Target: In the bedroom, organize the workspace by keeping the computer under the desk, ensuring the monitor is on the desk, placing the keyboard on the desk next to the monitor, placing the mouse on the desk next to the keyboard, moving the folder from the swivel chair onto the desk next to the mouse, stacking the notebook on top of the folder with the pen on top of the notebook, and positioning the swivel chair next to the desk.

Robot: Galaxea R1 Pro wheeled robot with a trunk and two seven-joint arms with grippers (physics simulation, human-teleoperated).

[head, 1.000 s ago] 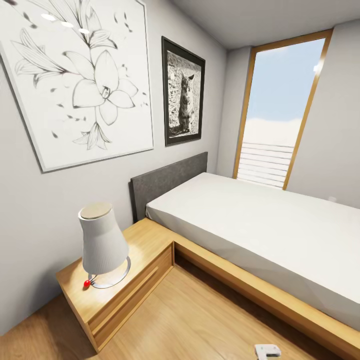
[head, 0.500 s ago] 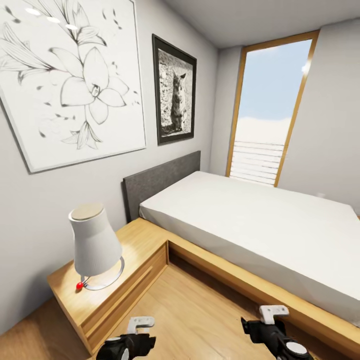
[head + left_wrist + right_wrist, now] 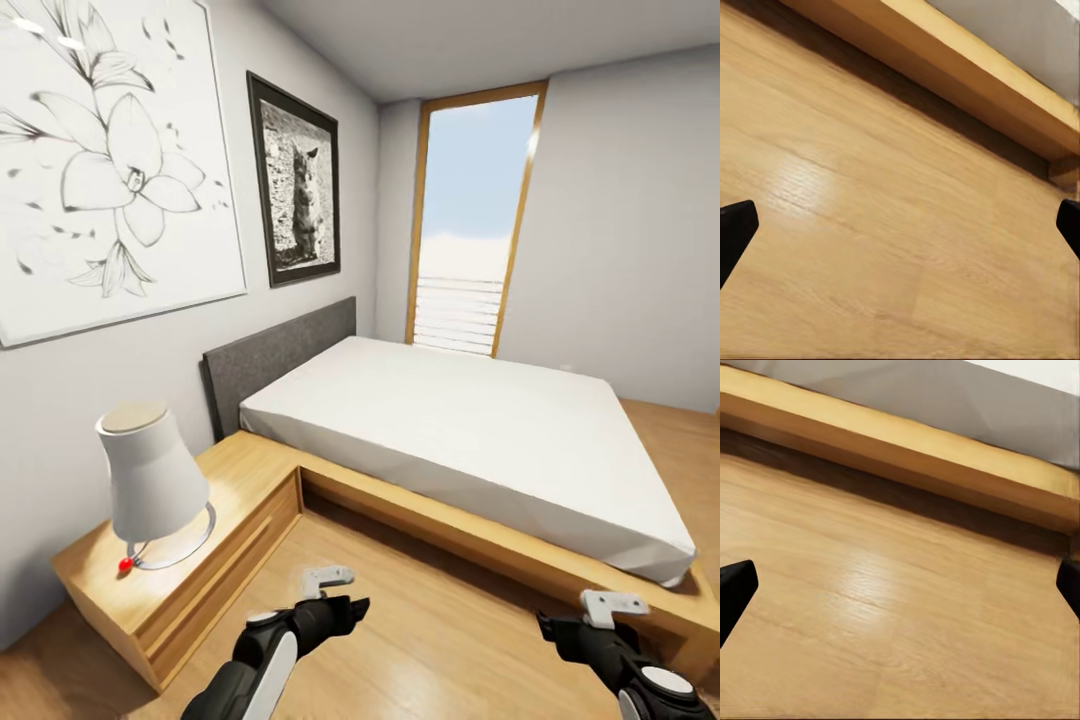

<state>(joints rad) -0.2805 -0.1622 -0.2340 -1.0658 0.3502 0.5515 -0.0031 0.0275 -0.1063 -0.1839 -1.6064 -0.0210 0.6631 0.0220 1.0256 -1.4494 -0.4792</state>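
Facing a bedroom corner, none of the workspace items in sight; robot looks to be in transit.

Far left, on the grey wall: large white flower drawing [image 3: 110,170], then a black-framed cat photo [image 3: 297,195] to its right. Below the drawing, near left, a light-wood nightstand [image 3: 215,500] joined to the bed frame. On it a white lamp [image 3: 150,480] with a pale round top, a chrome ring base and a small red ball at the near-left edge of the ring.

Centre: low bed [image 3: 450,430] with white mattress, dark grey headboard [image 3: 275,360] against the left wall, and a wooden platform frame. Wood floor [image 3: 430,640] runs along the near side of the frame. At the far wall, a tall wood-framed window [image 3: 470,215] showing sky, with pale slats across its lower part.

Near bottom, left of centre: left gripper [image 3: 335,600], black with a white bracket on top, held over bare floor beside the nightstand. Left wrist view has its two black fingertips [image 3: 735,229] at opposite edges of the frame, spread wide, nothing between them but floor and the bed frame's edge.

Near bottom right: right gripper [image 3: 575,630], same build, close to the bed frame's near side. Right wrist view shows its fingertips [image 3: 735,585] likewise wide apart, holding nothing, over floor with the frame and mattress edge beyond.
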